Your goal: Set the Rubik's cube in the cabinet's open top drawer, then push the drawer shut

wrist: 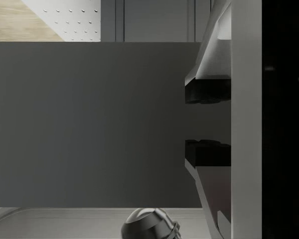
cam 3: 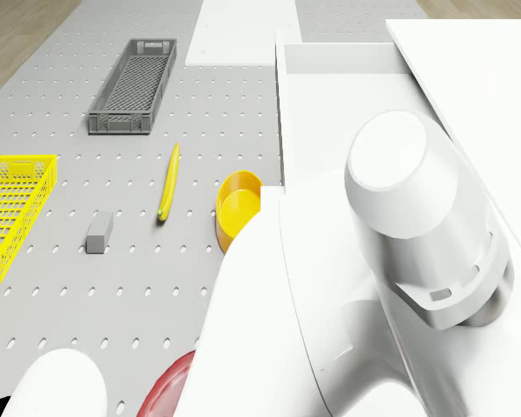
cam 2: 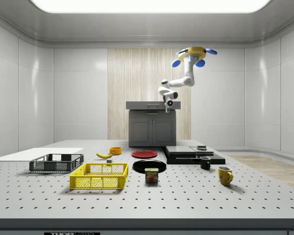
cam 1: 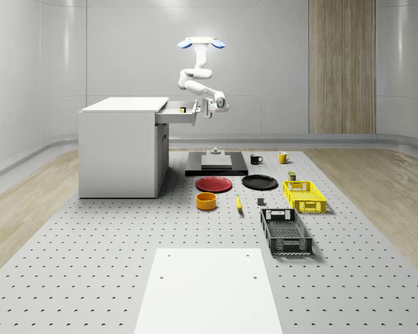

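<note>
Rubik's cube sits inside the cabinet's open top drawer, a small yellow-faced block near the drawer's front. The drone hovers high above the floor just beside the drawer's outer end, its white arm bending down in an S toward the drawer front. The gripper hangs at the drawer's front panel, its fingers parted with nothing between them.

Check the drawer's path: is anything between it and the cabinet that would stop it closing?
Nothing visible does. The cube appears to lie inside the open drawer. The drone hovers above the drawer's front, and the gripper is at that front panel, fingers open.
</note>
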Robot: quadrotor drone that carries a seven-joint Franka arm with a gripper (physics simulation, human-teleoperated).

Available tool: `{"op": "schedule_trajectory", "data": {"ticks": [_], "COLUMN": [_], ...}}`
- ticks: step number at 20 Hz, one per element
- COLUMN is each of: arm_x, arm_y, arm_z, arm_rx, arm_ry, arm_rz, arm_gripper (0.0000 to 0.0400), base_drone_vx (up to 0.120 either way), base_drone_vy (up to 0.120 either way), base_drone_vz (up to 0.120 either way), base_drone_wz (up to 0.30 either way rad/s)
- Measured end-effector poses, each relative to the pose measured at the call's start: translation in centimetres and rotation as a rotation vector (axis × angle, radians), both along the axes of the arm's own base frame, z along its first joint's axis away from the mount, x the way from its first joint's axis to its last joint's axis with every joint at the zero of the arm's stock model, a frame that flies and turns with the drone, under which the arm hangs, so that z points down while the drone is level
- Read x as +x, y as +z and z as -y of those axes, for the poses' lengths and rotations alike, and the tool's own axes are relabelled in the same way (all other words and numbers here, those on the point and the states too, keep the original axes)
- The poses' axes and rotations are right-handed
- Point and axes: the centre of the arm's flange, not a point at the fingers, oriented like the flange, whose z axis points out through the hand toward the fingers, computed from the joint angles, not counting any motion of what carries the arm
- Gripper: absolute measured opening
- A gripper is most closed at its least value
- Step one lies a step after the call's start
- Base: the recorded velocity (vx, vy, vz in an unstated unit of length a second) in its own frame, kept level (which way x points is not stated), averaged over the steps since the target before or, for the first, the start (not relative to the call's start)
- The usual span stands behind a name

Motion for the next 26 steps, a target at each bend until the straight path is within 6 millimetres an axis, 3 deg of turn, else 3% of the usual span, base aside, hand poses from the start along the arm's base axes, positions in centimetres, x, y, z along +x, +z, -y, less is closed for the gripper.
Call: {"op": "schedule_trajectory", "data": {"ticks": [4, 6, 10, 12, 20, 21, 26], "arm_x": [-0.4, -1.6, -1.0, -2.3, -0.9, -2.2, -1.4], "arm_y": [0.1, 0.4, 0.2, 0.5, 0.3, 0.8, 0.7], "arm_z": [-1.9, -2.6, -4.9, -5.6, -10.2, -10.5, -13.0], "arm_rx": [-0.001, -0.002, -0.001, -0.001, 0.000, 0.001, 0.000], "arm_ry": [0.000, 0.001, 0.001, 0.002, 0.001, 0.002, 0.001], "arm_rz": [-0.016, -0.048, -0.024, -0.054, -0.014, -0.054, -0.024], "arm_gripper": [0.0105, 0.0105, 0.0105, 0.0105, 0.0105, 0.0105, 0.0105], "base_drone_vx": [0.000, 0.000, 0.000, 0.000, 0.000, 0.000, 0.000], "base_drone_vy": [0.000, 0.000, 0.000, 0.000, 0.000, 0.000, 0.000], "base_drone_vz": [0.000, 0.000, 0.000, 0.000, 0.000, 0.000, 0.000], "base_drone_wz": [0.000, 0.000, 0.000, 0.000, 0.000, 0.000, 0.000]}}
